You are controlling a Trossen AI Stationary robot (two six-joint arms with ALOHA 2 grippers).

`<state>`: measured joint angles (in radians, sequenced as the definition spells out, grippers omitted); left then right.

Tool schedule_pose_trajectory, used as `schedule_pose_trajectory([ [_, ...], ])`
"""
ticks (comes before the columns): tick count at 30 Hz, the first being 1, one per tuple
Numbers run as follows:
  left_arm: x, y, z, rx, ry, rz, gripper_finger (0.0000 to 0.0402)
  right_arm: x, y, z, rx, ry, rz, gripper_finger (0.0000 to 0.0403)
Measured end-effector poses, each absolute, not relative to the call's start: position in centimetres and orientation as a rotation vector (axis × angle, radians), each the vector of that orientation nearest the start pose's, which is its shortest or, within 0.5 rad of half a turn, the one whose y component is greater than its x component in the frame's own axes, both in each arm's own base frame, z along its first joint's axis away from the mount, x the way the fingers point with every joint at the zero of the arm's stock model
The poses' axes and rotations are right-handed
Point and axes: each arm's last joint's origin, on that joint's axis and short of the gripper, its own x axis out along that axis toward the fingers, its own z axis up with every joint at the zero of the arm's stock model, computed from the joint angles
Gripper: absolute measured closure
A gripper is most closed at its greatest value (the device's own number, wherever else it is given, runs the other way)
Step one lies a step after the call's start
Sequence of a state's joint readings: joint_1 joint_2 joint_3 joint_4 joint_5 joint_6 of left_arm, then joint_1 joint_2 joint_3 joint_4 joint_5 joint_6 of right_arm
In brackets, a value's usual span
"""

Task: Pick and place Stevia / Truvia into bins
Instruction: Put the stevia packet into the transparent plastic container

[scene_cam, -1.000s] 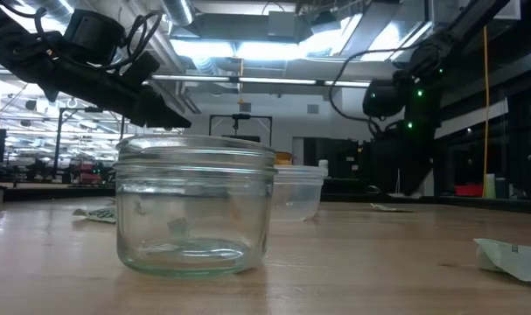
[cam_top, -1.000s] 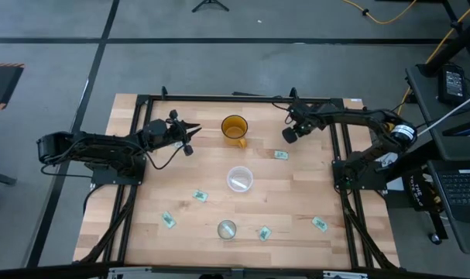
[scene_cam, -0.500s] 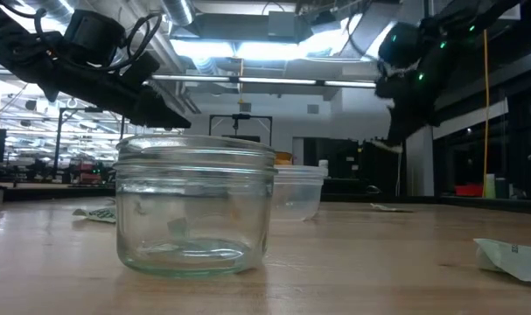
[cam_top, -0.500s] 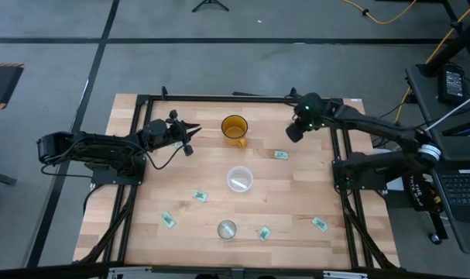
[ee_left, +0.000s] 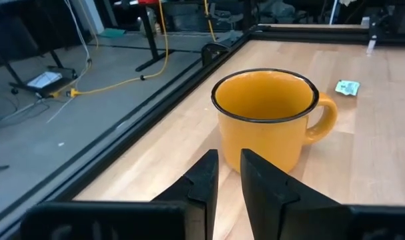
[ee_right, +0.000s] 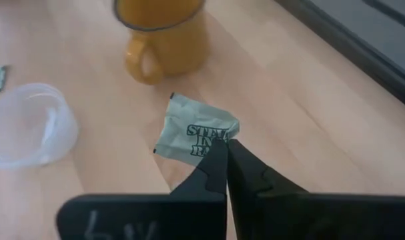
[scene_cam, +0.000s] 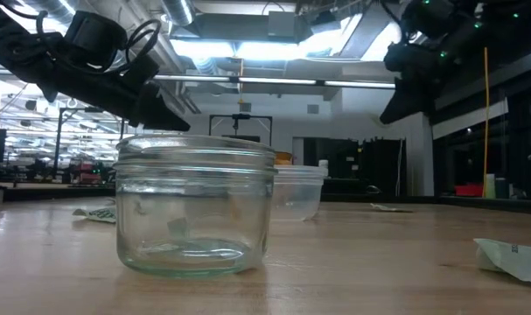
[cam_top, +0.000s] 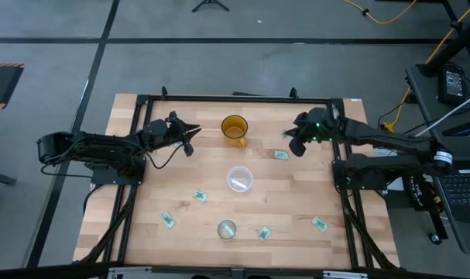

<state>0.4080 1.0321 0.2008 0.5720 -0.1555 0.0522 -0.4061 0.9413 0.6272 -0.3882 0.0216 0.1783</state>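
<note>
The sachet nearest the right gripper [ee_right: 223, 148] is a small pale green paper packet [ee_right: 194, 135] with dark block lettering, slightly crumpled, one corner curling up. It lies flat on the tabletop [ee_right: 309, 133], oblong, its long axis running left to right as seen from above; its printed lines run across the packet. In the right wrist view the two dark fingers [ee_right: 215, 170] are pressed together, their tips just at the packet's near edge; whether they touch the paper I cannot tell. From above, this packet [cam_top: 280, 155] sits just beside the right gripper [cam_top: 293, 145], toward the table's middle, with the orange mug [cam_top: 235, 129] well to its left.

Four more sachets lie scattered on the near half of the wooden tabletop [cam_top: 142, 225]: one [cam_top: 200, 196] left of the wide clear bin [cam_top: 239, 179], turned diagonally; one [cam_top: 168, 221] further toward the near left corner, also diagonal; one [cam_top: 264, 232] just right of the small greenish jar [cam_top: 227, 229]; and one [cam_top: 320, 224] near the right edge, its length running diagonally. All look green and white and lie flat. In the low view the glass jar [scene_cam: 195, 206] stands upright in front.

The left gripper [cam_top: 190, 138] hangs above the tabletop left of the mug, pointing at it; in the left wrist view its fingers [ee_left: 203, 180] stand a narrow gap apart, holding nothing, with the mug [ee_left: 267, 117] just beyond.
</note>
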Motion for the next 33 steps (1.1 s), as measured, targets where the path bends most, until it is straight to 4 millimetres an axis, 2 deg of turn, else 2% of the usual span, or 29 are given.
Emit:
schedule_pose_trajectory([
  [5, 17.0, 7.8, 16.5, -0.028, 0.262, 0.56, 0.0343, 18.0, -6.7, 22.6, 0.227, 0.566, -0.404, 0.0403],
  [10, 17.0, 7.8, 16.5, -0.038, 0.259, 0.561, 0.0343, 18.6, -5.9, 21.6, 0.148, 0.434, -0.264, 0.0403],
  [15, 17.0, 7.8, 16.5, -0.042, 0.258, 0.533, 0.0343, 18.6, -5.4, 20.7, 0.113, 0.4, -0.228, 0.0403],
  [19, 17.2, 7.3, 16.3, -0.068, 0.266, 0.35, 0.0346, 18.6, -5.2, 20.1, 0.082, 0.422, -0.21, 0.0403],
  [23, 17.4, 6.6, 16.3, -0.098, 0.263, 0.136, 0.0356, 19.6, -4.7, 19.7, 0.067, 0.402, -0.17, 0.0403],
  [28, 17.6, 5.8, 16.3, -0.086, 0.263, 0.065, 0.0374, 21.2, -3.7, 19.0, 0.042, 0.373, -0.107, 0.0403],
  [33, 18.0, 4.7, 16.3, 0.038, 0.271, -0.013, 0.0398, 22.8, -2.6, 18.5, 0.033, 0.389, -0.049, 0.0403],
])
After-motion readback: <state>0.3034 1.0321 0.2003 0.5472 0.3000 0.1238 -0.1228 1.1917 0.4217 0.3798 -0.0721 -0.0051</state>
